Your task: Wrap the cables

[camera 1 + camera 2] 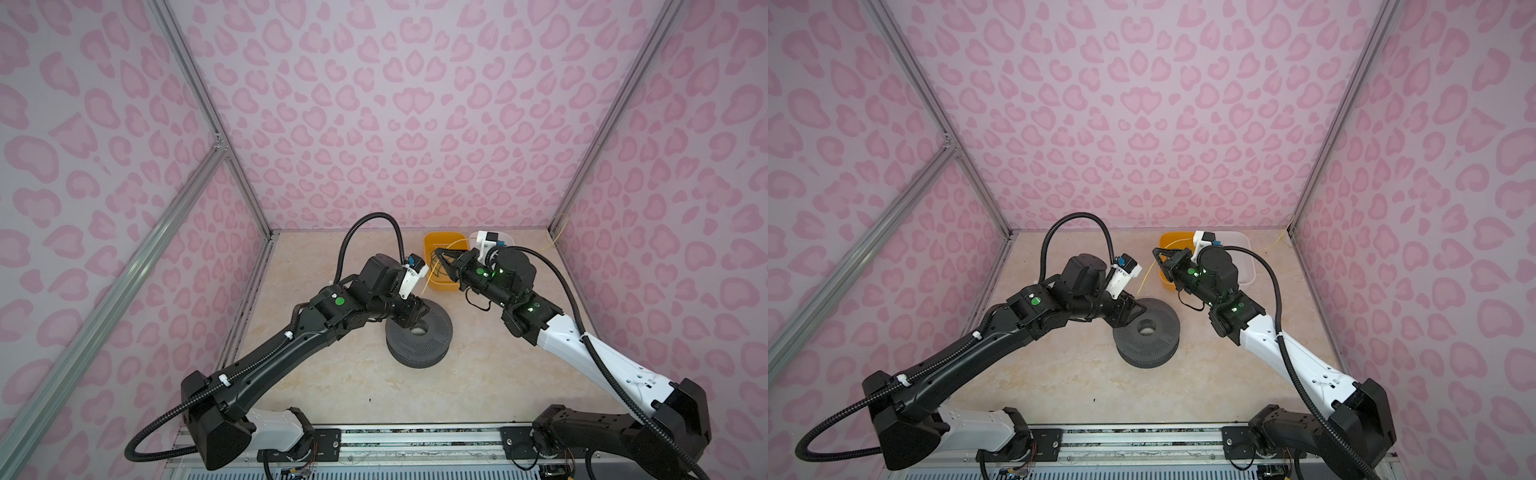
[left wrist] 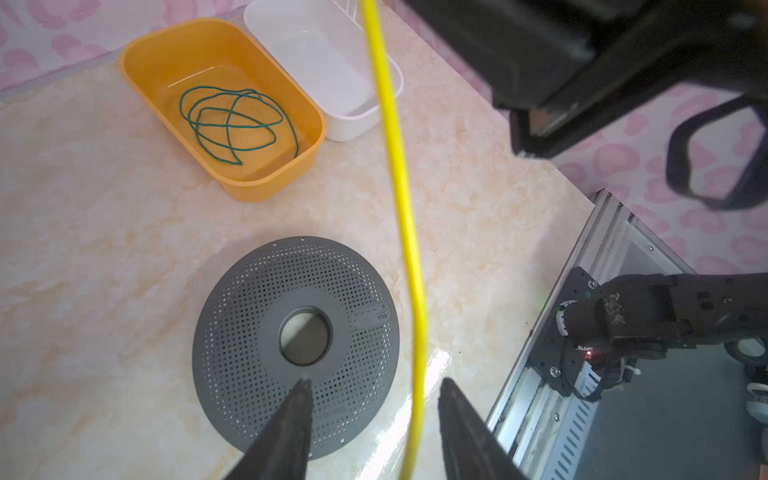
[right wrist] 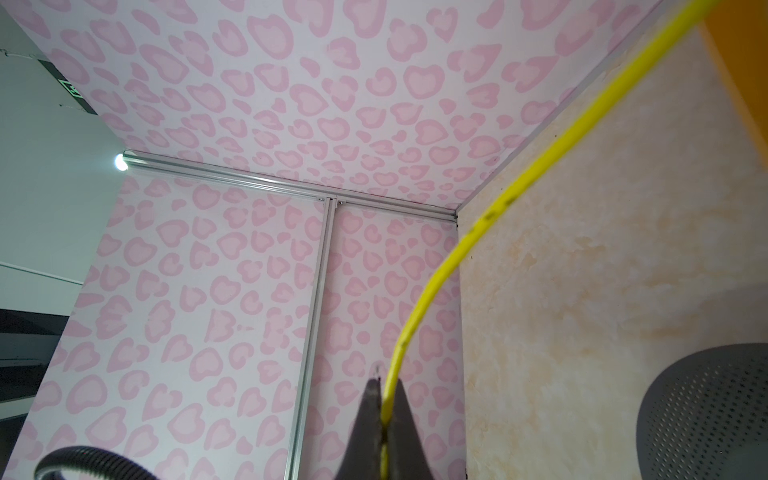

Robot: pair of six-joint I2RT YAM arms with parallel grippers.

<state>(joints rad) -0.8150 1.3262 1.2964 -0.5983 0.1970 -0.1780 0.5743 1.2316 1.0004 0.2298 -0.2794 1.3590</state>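
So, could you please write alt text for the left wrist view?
A yellow cable runs untouched between the open fingers of the left gripper, beside a gray perforated spool lying flat on the marble-look table. Beyond it, a coiled green cable sits in an orange tub next to a white tub.

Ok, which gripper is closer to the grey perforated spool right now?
Left. The left gripper is right over the spool's rim, jaws open. The right gripper is farther back by the orange bin, shut on the yellow cable, well clear of the spool.
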